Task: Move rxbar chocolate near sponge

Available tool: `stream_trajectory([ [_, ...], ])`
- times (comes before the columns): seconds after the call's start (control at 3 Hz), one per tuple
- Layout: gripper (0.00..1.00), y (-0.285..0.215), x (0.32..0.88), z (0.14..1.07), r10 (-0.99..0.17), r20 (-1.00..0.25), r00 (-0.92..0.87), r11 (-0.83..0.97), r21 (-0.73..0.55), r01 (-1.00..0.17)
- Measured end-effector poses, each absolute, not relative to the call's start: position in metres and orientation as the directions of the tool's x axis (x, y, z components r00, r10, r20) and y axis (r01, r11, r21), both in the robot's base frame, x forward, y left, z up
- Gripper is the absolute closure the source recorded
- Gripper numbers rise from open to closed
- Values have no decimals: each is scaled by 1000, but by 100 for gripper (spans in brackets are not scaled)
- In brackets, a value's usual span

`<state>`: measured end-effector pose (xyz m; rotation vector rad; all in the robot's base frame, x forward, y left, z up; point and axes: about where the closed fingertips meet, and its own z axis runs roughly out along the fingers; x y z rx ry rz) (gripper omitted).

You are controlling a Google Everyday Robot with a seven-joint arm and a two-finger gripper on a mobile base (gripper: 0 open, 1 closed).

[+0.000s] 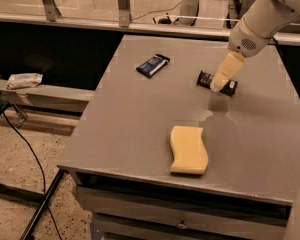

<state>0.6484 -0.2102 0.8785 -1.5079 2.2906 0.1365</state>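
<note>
Grey metal makes up the table [140,134], and three things are laid on it. The rxbar [204,78] is found at the far right part of the top. It is lying flat, and its middle is hidden by the gripper [216,86]. The pale yellow gripper is pointed down at a slant from the white arm [262,19], and its tip is placed right at the bar, on it or just above it. Which of the two cannot be told. It also cannot be told whether the gripper is wide, narrow, or closed on the bar.

The sponge [189,150] is seen near the front edge of the table, lying flat. It is well apart from the rxbar, with bare table between them. A blue bar [153,65] is set at the far left part of the top, away from both, and it is not needed for this job.

The job is judged to be only at its start. The bar is being reached for, but it is not seen to be lifted, and it has not been brought near the sponge. So most of the work is left. The bar must be held well, carried or slid toward the front of the table, and put down just beside the sponge. Care will be needed so that the sponge is not bumped and the flat bar is not dropped on the way.
</note>
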Motion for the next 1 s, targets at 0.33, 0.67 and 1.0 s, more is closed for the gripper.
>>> stream_trajectory([
  [0.33, 0, -212, 656, 856, -855, -364, -369, 434, -115, -893],
  [0.67, 18, -218, 660, 836, -851, -341, -400, 459, -109, -882],
  [1.0, 41, -225, 662, 825, -845, -329, -421, 477, -111, -872],
])
